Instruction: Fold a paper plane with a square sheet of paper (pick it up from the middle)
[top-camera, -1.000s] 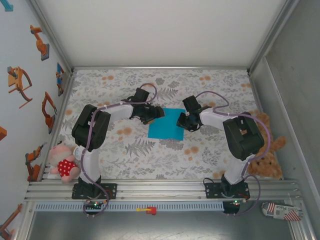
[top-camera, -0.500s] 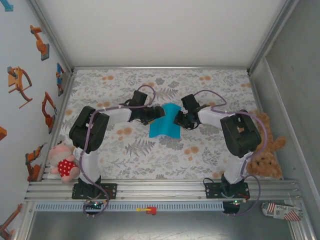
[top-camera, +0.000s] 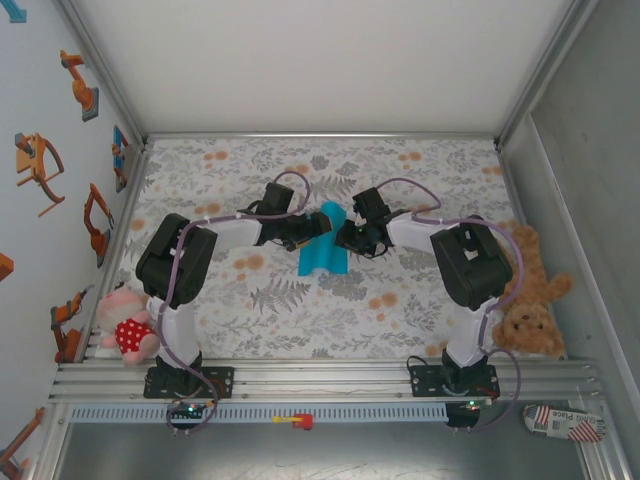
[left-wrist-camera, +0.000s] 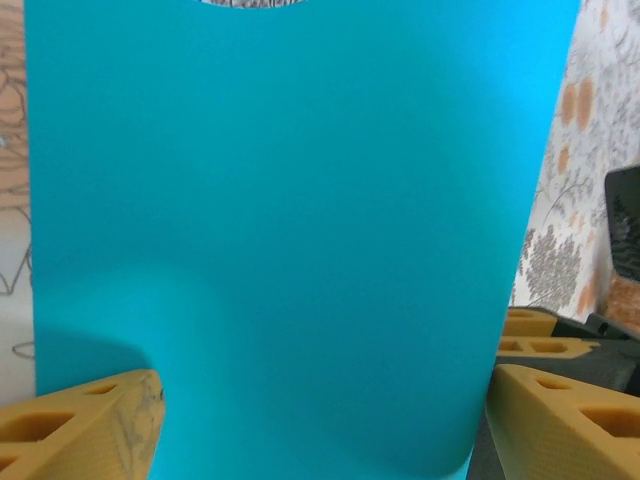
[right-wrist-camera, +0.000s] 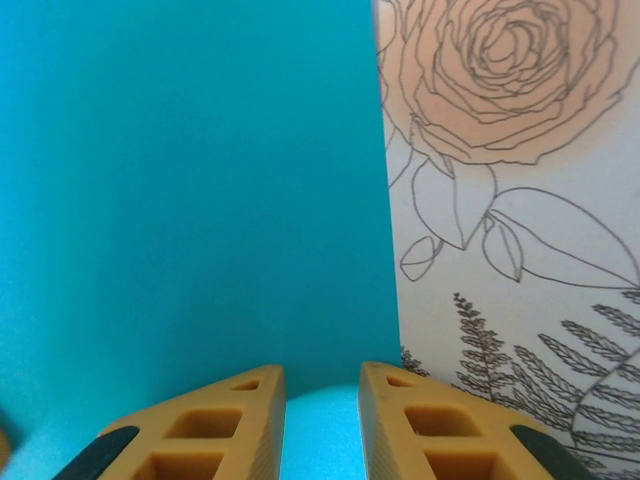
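The square sheet of paper (top-camera: 322, 252) is turquoise and lies at the middle of the floral tablecloth, bowed upward with its far part raised. My right gripper (top-camera: 346, 238) is at its right side, jaws close together with a strip of the paper (right-wrist-camera: 190, 180) between them; in the right wrist view the gripper (right-wrist-camera: 320, 372) is low over the sheet's right edge. My left gripper (top-camera: 316, 229) is at the sheet's left side. In the left wrist view it (left-wrist-camera: 325, 375) stands wide open, with the paper (left-wrist-camera: 300, 220) rising between its fingers without touching them.
A pink plush toy (top-camera: 126, 326) sits by the left arm's base and a brown teddy bear (top-camera: 530, 310) by the right arm. The patterned tablecloth (top-camera: 400, 300) stretches around the sheet, walled on three sides, with a metal rail (top-camera: 320, 378) along the front.
My right gripper has moved left with the paper's right edge, so the sheet looks narrower and bows up. My left gripper's jaws have opened wider.
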